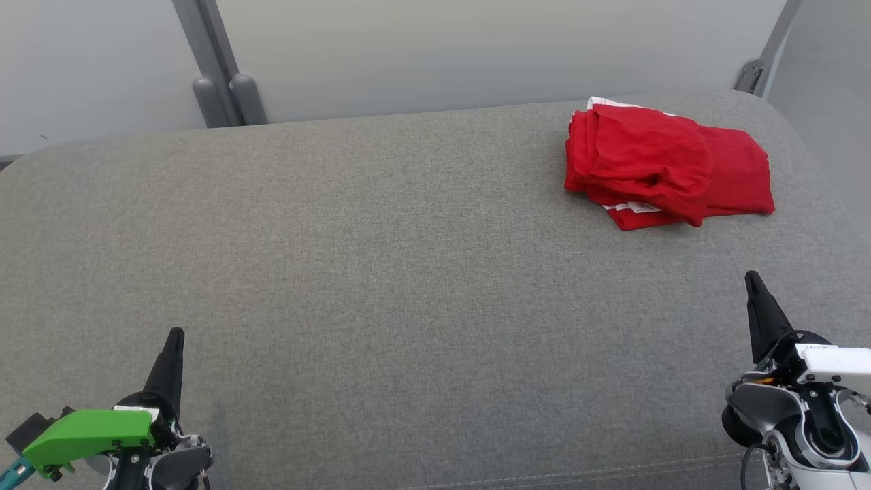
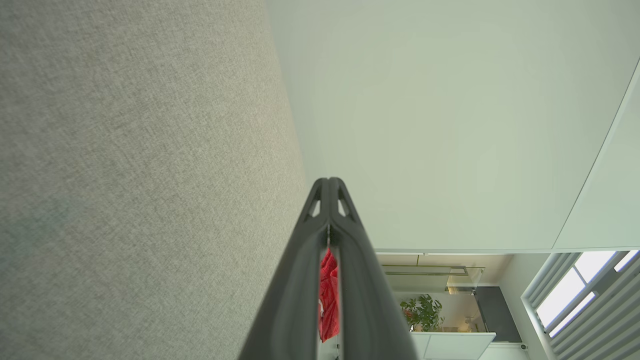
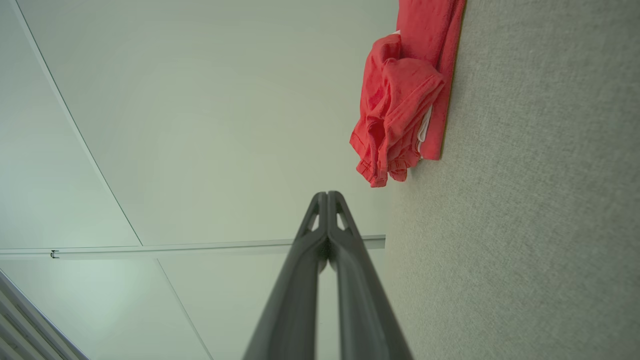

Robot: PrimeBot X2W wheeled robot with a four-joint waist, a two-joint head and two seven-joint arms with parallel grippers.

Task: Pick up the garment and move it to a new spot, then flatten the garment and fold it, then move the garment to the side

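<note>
Clearly our left gripper (image 1: 175, 335) and right gripper (image 1: 751, 278) are closed, empty. We judge the garment (image 1: 667, 163) limp (light too); pinch its near edge.

The garment (image 1: 667, 167) is red with bits of white. The cushion (image 1: 381, 272) is plain gray. The left gripper (image 1: 175, 337) is black and green. The right gripper (image 1: 752, 280) is black and white.
</note>
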